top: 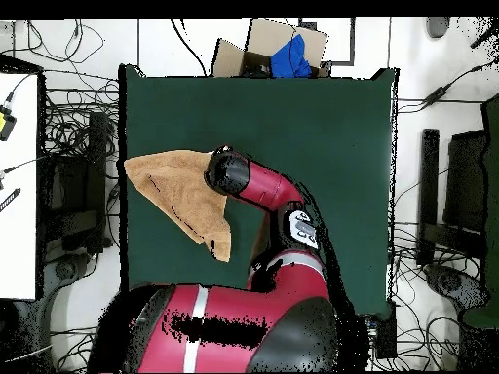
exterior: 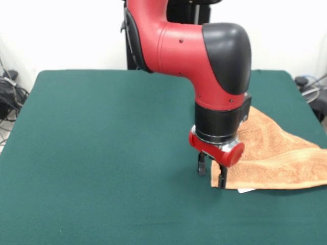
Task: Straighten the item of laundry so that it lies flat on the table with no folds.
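Red and black arm (exterior: pixel 204 56) reaching down from the far side of the worktop (exterior: pixel 102 153), wrist vertical, tool (exterior: pixel 212 172) pointing straight down at the green cloth surface. Two dark fingers (exterior: pixel 222 176) visible below the red collar, set a little apart, nothing seen between them; tips at or just above the worktop, contact not clear from the front view. Light orange-tan towel (exterior: pixel 278 153) lying immediately beside the tool, spreading away from it toward the picture's right edge in the front view and running out of frame there. Nearest towel corner just next to the fingers, possibly touching one of them, hard to tell. Towel not flat: folded over itself into a rough triangle, with a raised ridge running from behind the wrist out along its upper edge. Small white tag (exterior: pixel 246 190) peeking out from under the towel's near edge, just beyond the fingers. In the overhead view, arm (top: pixel 258 185) covering the tool itself, so finger spacing cannot be judged there; towel (top: pixel 175 190) extending from under the wrist toward the worktop (top: pixel 312 127) edge on the picture's left, one pointed corner trailing back toward the robot's base. Cardboard box (top: pixel 263 49) with something blue (top: pixel 292 58) in it beyond the worktop's far edge, well apart from the tool.
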